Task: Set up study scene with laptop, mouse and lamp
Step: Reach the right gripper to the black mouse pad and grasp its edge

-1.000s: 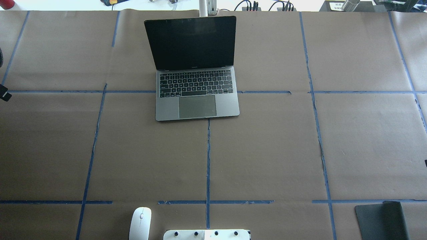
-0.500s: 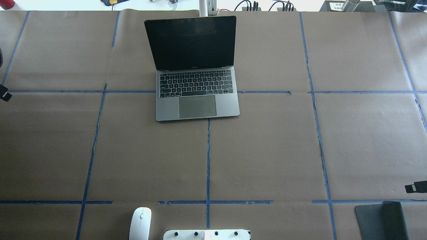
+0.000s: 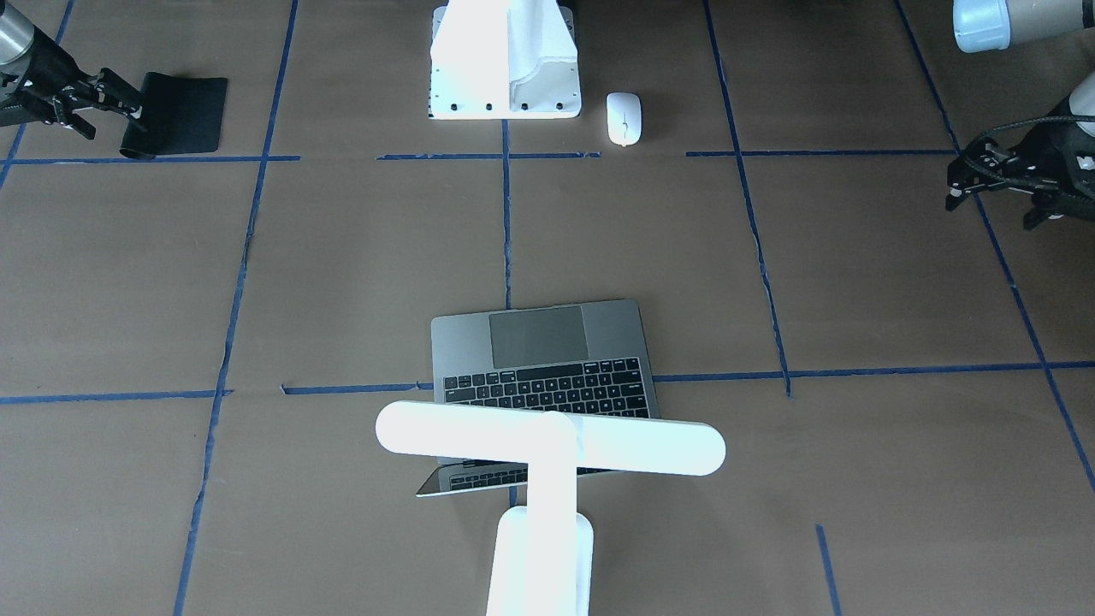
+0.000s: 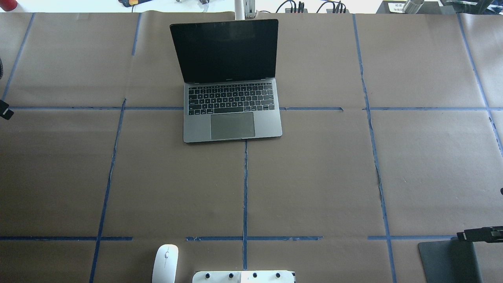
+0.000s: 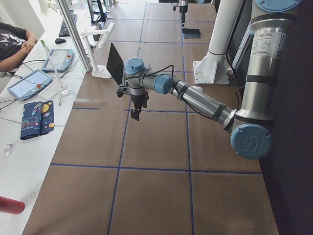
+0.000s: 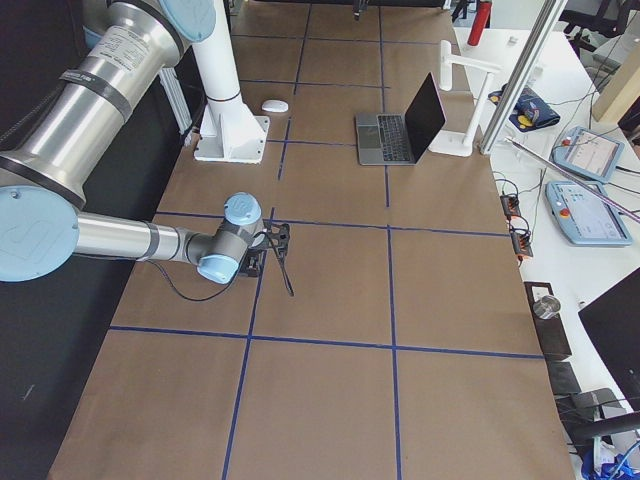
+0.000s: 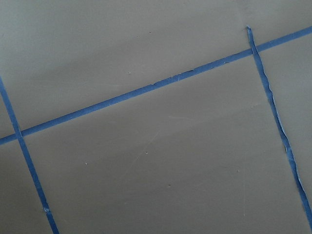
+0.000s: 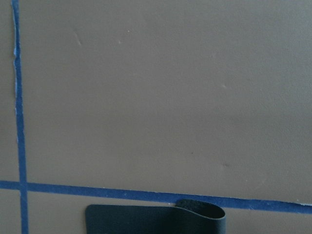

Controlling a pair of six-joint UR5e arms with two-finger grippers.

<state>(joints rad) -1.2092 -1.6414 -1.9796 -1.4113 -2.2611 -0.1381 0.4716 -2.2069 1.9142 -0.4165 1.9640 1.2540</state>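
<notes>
Laptop (image 4: 232, 114) stands open in the far middle of the counter (image 4: 314, 177), screen dark, keys and trackpad turned toward the robot, as a seated reader would want it. Just behind its lid rises the lamp (image 3: 547, 441). Its long bar head reaches out above the top of the screen, which looks chosen so that light would fall on the keyboard and not into the eyes. These two appear settled.

That leaves the mouse (image 4: 165, 262). It lies at the robot's edge of the counter, just beside the white pedestal (image 3: 505, 60) on the robot's left side and well apart from the laptop, too far off to serve anyone typing, so I judge it not yet placed.

A black mat (image 3: 184, 111) lies flat near the robot's right corner, one corner curled up off the paper. The right pincer (image 4: 463, 235) hangs at the mat's outer edge, low and close to it. That curl would give the fingers something to get under, so this is probably the approach for picking the mat up as a pad for the mouse. This pincer is spread wide, not yet biting the mat.

The left pincer (image 5: 135, 115) hovers over bare counter out on the robot's left, well apart from everything. Its wrist view shows only paper and blue tape. No object shows in it, and its jaws stand wide open. It seems parked clear while the other arm works, and it is the one on the mouse's side
</notes>
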